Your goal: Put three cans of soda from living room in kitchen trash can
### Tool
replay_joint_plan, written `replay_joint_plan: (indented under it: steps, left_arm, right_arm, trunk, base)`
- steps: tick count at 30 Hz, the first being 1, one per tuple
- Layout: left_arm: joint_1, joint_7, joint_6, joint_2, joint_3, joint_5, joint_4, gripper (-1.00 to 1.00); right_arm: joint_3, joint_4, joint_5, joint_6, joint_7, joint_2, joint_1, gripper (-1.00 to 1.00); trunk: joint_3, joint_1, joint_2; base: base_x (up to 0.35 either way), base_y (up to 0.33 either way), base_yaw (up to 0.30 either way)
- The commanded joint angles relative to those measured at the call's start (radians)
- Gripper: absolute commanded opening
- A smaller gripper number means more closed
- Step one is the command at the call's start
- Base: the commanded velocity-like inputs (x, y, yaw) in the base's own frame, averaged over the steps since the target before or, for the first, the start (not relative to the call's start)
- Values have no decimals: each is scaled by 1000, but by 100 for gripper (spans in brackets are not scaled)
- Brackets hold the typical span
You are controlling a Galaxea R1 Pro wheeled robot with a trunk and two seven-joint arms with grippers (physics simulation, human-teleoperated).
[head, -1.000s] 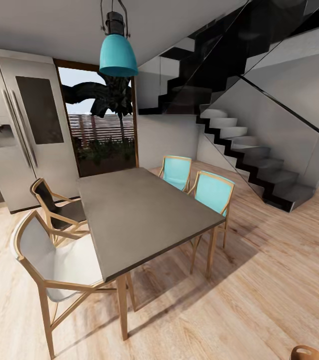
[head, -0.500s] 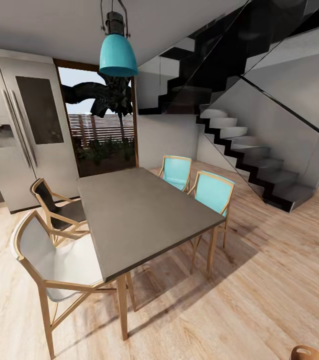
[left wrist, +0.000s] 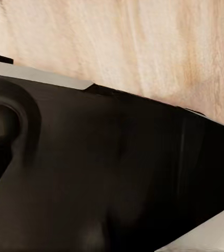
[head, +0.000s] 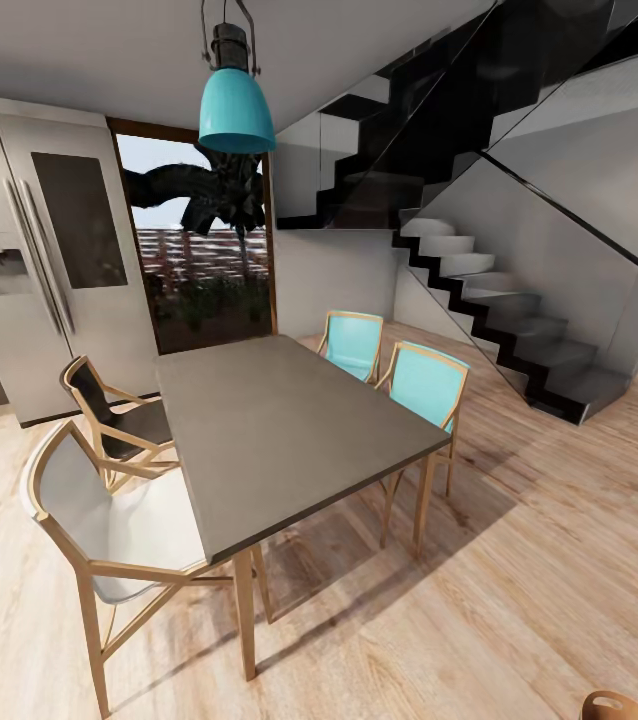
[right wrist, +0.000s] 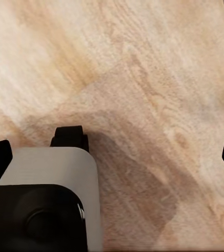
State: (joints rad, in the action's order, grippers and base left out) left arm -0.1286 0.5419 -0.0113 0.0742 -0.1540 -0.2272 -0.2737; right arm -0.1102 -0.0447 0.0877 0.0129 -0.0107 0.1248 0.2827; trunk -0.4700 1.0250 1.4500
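While I face the dining area from my head camera, a grey-topped dining table (head: pixel 279 430) stands on the light wood floor (head: pixel 519 600) straight ahead. Two turquoise chairs (head: pixel 427 385) sit along its right side, toward the far end. On its left side a white-seated chair (head: pixel 109 520) is the nearer one and a black-seated chair (head: pixel 119 415) stands just beyond it. A turquoise pendant lamp (head: pixel 236 108) hangs above the far end of the table. Far left is a tall steel refrigerator (head: pixel 49 260), and right of it a glass door (head: pixel 204 250) looks out on greenery. A dark staircase (head: pixel 499 300) climbs along the right wall.

Along my right wrist, two black finger tips show at opposite edges of the picture, set wide apart with bare floor between them, so my right gripper (right wrist: pixel 114 155) is spread and holds nothing. Part of my pale base (right wrist: pixel 54 173) lies below it.

Along my left wrist, a dark curved body (left wrist: pixel 107 178) crowds the picture, probably part of my own frame, with floor beyond; I cannot tell how my left fingers stand.

No soda can or bin is before me here.
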Motion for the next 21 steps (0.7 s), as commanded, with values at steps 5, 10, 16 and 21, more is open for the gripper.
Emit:
replay_joint_plan:
  steps: [5,10,16,21]
  left_arm:
    - [-1,-9,-1,0,0,0,21,100]
    - [-1,-10,-1,0,1,0,25,100]
    - [-1,-11,-1,-1,1,0,26,100]
    - [0,-10,-1,0,1,0,25,100]
  right_arm:
    - [0,-5,0,-1,0,0,-3,100]
    - [0,-6,0,-1,0,0,-3,100]
    - [0,-6,0,-1,0,-1,-3,100]
    - [0,-6,1,-1,0,-1,-4,100]
  trunk:
    - [0,0,0]
    - [0,0,0]
    - [0,0,0]
    - [0,0,0]
  base:
    - [0,0,0]
    - [0,0,0]
    - [0,0,0]
    - [0,0,0]
